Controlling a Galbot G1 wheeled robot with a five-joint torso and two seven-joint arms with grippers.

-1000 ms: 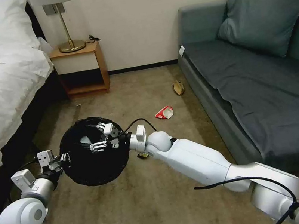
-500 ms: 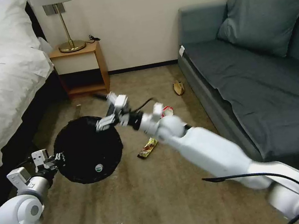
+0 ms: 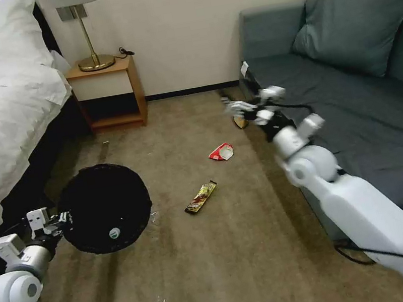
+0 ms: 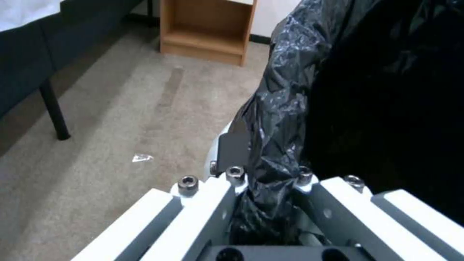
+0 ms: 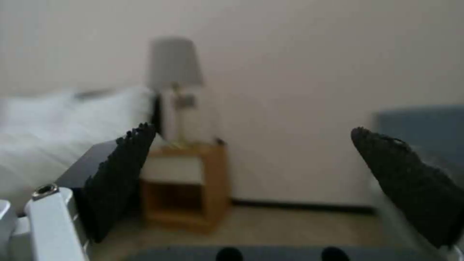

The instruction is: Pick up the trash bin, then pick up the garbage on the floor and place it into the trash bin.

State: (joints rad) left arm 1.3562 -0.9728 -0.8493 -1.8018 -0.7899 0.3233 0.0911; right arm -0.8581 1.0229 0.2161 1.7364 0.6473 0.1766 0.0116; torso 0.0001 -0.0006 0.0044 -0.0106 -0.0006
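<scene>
Even, soft indoor light fills the room, with no glare and only faint shadows on the carpet (image 3: pixel 217 250). In the head view the right arm (image 3: pixel 317 173) is smeared by motion blur. The right wrist view is blurred throughout: the lamp (image 5: pixel 175 72) and bed (image 5: pixel 58 123) are hazy. The bin (image 4: pixel 386 94) liner reads as featureless black inside.

Blurred lamp (image 5: pixel 175 87) (nightstand (image 5: pixel 186 186) too), right wrist view.
</scene>
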